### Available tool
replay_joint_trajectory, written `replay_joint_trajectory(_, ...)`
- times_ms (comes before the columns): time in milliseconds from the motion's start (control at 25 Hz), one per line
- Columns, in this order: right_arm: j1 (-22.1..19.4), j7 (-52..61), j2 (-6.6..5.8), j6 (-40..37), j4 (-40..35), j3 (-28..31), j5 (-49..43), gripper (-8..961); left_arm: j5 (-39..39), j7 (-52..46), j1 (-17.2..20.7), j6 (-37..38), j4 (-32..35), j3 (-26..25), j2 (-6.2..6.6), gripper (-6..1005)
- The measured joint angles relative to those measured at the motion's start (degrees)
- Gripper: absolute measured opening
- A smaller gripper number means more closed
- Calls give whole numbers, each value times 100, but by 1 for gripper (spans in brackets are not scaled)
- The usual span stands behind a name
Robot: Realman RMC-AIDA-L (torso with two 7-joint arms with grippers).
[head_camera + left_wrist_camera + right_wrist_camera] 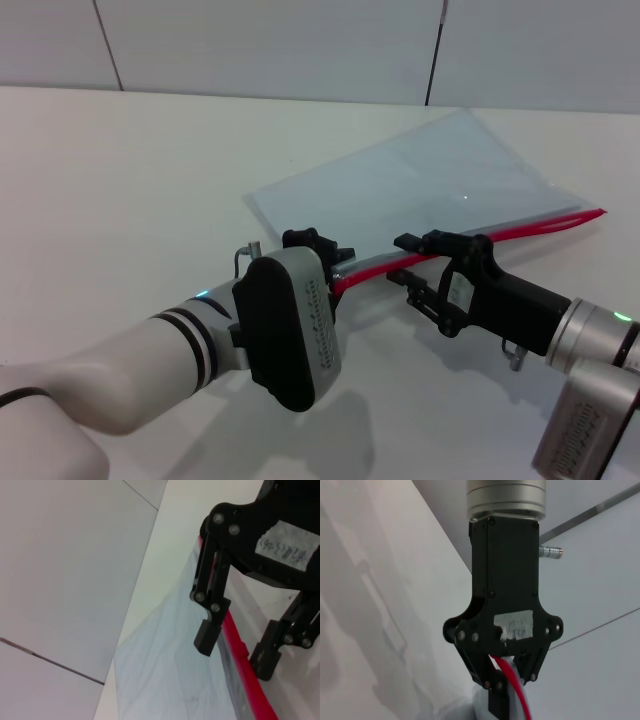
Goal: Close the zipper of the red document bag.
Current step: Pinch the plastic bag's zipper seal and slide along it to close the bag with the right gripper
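Observation:
The red document bag (430, 180) lies flat on the white table, a pale-blue translucent pouch (165, 670). Its zipper (520, 232) is the red strip along the near long edge. My left gripper (330, 258) is at the strip's left end; in the right wrist view its black fingers (495, 687) are shut on the red strip (512, 680). My right gripper (403, 259) is a little farther along the edge and stands open. One finger is on each side of the zipper (232, 630), as the left wrist view shows (235, 647). No slider is visible.
The white table (130, 180) stretches bare to the left and in front of the bag. A grey panelled wall (300, 40) runs along the far edge. The bag's far right corner lies near that edge.

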Motion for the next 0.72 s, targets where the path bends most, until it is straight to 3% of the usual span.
replay_joint_trajectory(400, 70, -4, 0, 195, 22, 0, -14, 326, 15, 0, 1, 0, 0, 10, 0, 51)
replay_joint_trajectory(520, 76, -4, 0, 197, 28, 0, -35, 206, 15, 0, 1, 0, 1, 10, 0, 51)
replay_joint_trajectory(720, 86, -3, 0, 198, 31, -12, -38, 136, 15, 0, 1, 0, -1, 9, 0, 50)
